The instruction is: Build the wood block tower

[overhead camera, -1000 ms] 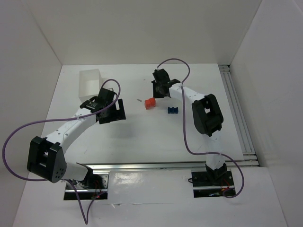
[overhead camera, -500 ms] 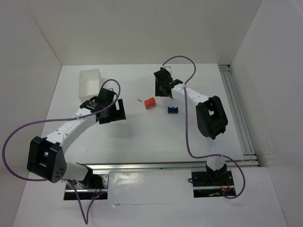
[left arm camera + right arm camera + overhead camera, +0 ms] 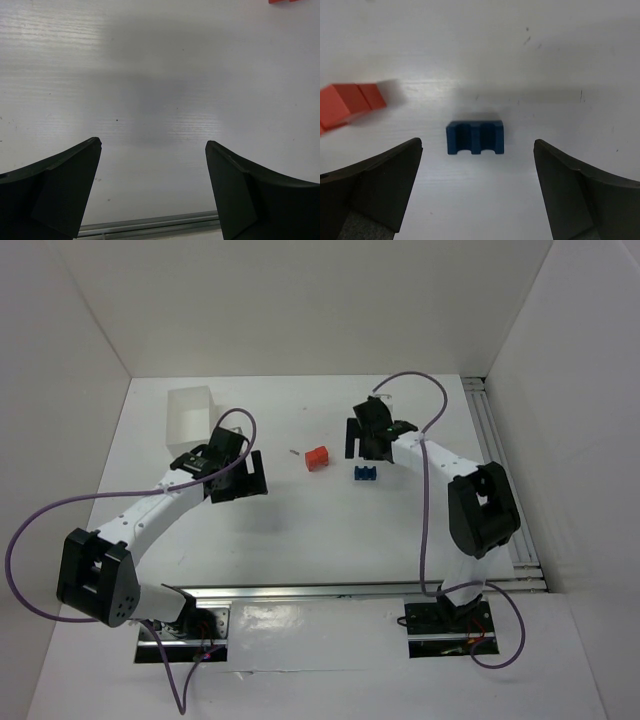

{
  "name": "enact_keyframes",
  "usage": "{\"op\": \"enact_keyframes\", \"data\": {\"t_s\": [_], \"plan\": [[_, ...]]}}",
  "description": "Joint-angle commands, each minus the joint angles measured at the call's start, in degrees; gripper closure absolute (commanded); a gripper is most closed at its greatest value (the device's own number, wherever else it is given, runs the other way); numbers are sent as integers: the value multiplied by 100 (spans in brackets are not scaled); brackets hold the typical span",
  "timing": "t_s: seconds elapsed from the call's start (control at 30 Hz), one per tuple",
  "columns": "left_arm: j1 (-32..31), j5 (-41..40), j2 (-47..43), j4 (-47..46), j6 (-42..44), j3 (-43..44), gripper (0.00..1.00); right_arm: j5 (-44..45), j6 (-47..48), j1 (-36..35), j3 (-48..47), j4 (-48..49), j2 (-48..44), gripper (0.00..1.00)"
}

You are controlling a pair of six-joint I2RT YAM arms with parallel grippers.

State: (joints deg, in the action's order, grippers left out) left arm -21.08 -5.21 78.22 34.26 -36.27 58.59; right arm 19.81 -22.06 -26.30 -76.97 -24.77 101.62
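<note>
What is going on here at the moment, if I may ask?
The right claw hangs open over the notched blue block, not gripping it. The red-orange block lies on the table nearby, apart from it. The left claw is open too, holding nothing. Nothing is stacked yet.

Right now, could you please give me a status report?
Left gripper open, empty. Right gripper open, above blue block. Red blocks apart from it. Nothing blocking.

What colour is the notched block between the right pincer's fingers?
Dark blue; the notched block shows best in the right wrist view.
</note>
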Motion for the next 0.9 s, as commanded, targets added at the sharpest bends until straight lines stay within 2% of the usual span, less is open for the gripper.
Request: {"op": "enact_keyframes", "data": {"t_s": [0.0, 0.5, 0.67, 0.7, 0.87], "plan": [[-28, 73, -193, -77, -3, -49, 1, -548, -52, 64, 252, -98, -73, 0], [-28, 20, -140, -25, -3, 12, 1, -566, 70, 117, 367, 210, 736, 1], [-28, 20, -87, -25, -3, 12, 1, -627, 71, 178, 367, 324, 789, 7], [-28, 20, -87, -25, -3, 12, 1, -628, 123, 178, 315, 324, 850, 13], [-28, 20, -87, -25, -3, 12, 1, -628, 123, 231, 191, 324, 982, 25]]}}
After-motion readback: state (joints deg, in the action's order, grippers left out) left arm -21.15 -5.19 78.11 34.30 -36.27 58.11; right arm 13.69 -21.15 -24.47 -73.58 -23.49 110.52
